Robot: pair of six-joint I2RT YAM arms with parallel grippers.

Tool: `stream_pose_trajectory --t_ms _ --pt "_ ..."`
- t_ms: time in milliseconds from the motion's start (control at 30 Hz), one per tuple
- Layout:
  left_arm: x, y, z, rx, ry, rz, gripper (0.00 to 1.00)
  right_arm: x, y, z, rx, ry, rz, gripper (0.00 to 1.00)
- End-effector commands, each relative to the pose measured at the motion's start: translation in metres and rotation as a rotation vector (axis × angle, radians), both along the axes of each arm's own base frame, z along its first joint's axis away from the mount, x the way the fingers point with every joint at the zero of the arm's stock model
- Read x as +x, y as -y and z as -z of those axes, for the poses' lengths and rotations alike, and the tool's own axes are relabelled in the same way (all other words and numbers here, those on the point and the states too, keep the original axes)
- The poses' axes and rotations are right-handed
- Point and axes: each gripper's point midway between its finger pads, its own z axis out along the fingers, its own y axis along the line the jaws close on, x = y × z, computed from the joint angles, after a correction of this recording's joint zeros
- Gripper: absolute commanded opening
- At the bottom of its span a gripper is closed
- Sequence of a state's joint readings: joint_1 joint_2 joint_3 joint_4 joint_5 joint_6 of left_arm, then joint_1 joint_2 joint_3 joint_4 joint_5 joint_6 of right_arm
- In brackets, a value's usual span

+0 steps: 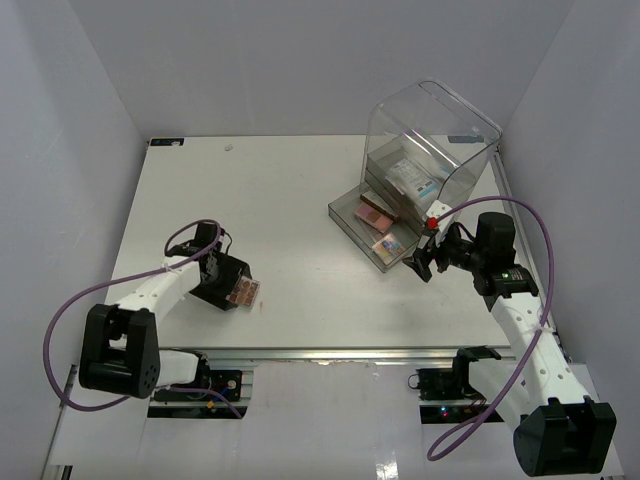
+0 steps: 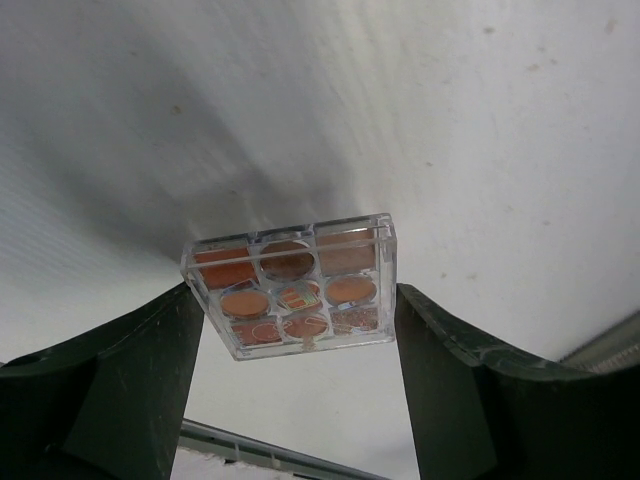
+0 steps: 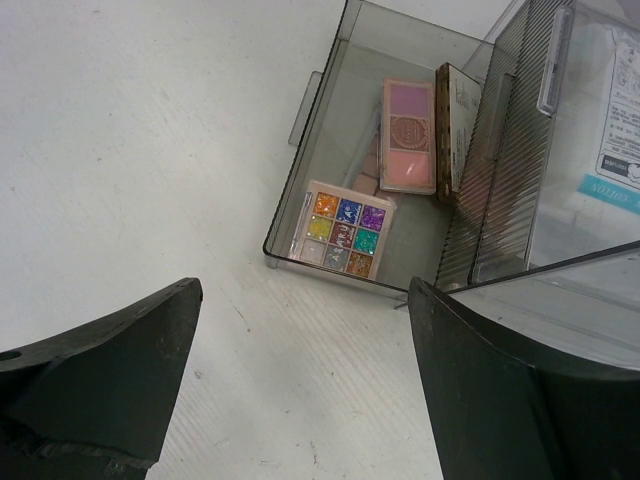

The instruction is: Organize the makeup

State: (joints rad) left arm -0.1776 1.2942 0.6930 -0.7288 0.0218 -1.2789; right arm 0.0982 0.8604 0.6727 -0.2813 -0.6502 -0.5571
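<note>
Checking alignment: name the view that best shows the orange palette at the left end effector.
Left wrist: the orange palette sits large between the fingers, pans clear. Top external shows it tiny; right wrist misses it.

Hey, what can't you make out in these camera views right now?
- Left wrist view: whether the left gripper actually clamps the orange palette; the contact edges are hidden.
- White packet: print too small in the top view, cut off by the right edge in the right wrist view.
- Dark compact: lettering too small to read, right wrist view.
</note>
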Motion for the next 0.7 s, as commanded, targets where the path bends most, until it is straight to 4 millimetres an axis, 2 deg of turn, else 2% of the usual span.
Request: stream_pose_trajectory --t_ms 0,100,200,267,367,433,500,667 --pt "0.037 0.03 -0.045 -0.147 0.24 0.12 0.17 0.003 0.0 -0.01 0.003 0.046 -0.002 0.9" --pt "0.054 0.06 -0.076 -0.264 0.383 0.255 0.06 0.003 0.001 -0.01 0.001 0.048 0.001 0.9" --pt "0.074 0.096 -0.097 -0.335 0.466 0.41 0.01 0.004 0.001 -0.01 -0.001 0.048 0.004 0.9" --pt "0.084 0.122 -0.106 -0.371 0.493 0.498 0.0 0.004 0.002 -0.009 -0.002 0.047 0.005 0.9" --pt "0.095 0.171 -0.113 -0.399 0.505 0.645 0.01 0.005 0.003 -0.008 -0.003 0.043 0.012 0.9" --pt "0.112 0.196 -0.131 -0.395 0.56 0.719 0.02 0.005 0.004 -0.008 -0.002 0.043 0.014 0.9" --pt "0.12 0.217 -0.12 -0.377 0.529 0.754 0.04 0.005 0.005 -0.007 -0.001 0.04 0.016 0.9" --pt "0.145 0.257 -0.124 -0.363 0.529 0.805 0.07 0.006 0.006 -0.008 0.002 0.042 0.018 0.9"
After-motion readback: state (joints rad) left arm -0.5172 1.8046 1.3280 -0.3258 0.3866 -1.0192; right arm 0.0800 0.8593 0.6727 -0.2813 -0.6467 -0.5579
